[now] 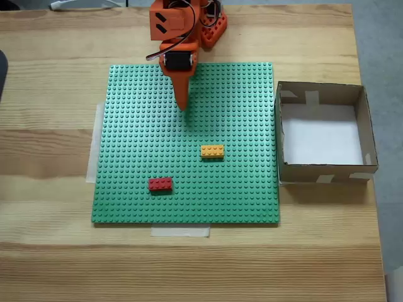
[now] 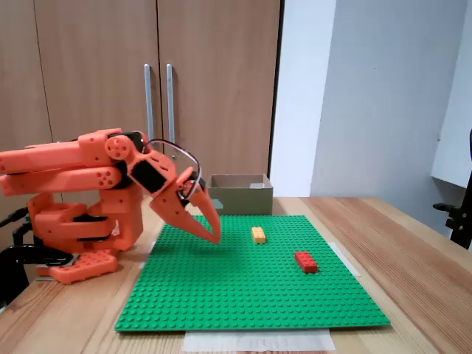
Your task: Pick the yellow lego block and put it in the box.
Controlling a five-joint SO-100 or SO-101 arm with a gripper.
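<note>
Gripper (image 1: 183, 106) (image 2: 214, 234): jaws closed, holding nothing, tips pointing down just above the green baseplate (image 1: 138, 138) (image 2: 221, 295). Yellow lego block (image 1: 212, 151) (image 2: 259, 234): flat on the baseplate, near the tips, lower right of them in the top-down fixed view. Red lego brick (image 1: 160, 184) (image 2: 305, 261): farther out on the baseplate. Cardboard box (image 1: 371, 141) (image 2: 240, 198): beyond the baseplate edge, well apart from the gripper.

Even, bright indoor light is falling from above; both fixed views are staying sharp. A soft shadow is lying beside the box (image 1: 325, 131) on the worktop (image 1: 50, 157).
</note>
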